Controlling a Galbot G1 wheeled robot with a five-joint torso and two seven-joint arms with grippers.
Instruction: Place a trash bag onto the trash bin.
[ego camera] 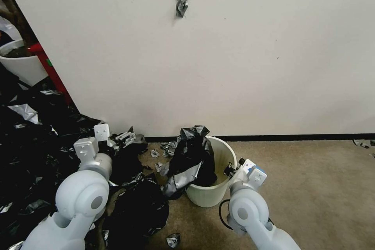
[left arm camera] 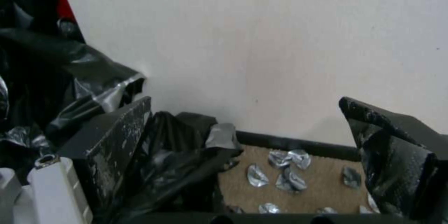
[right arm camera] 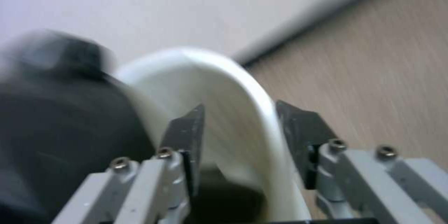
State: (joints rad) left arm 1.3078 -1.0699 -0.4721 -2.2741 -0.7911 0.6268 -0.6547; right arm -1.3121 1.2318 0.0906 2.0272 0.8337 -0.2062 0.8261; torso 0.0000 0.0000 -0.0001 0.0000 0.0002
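Cream-white round plastic trash bin stands on carpet, thin glossy black trash bag draped over its left rim. Right gripper, jaws parted, straddles the near-right rim, gripping nothing; it should reach for the bag. Left gripper hovers open, empty, left of it.

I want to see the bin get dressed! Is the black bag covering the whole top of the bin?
No, the trash bag only drapes over one side of the trash bin, leaving the rest of the rim bare.
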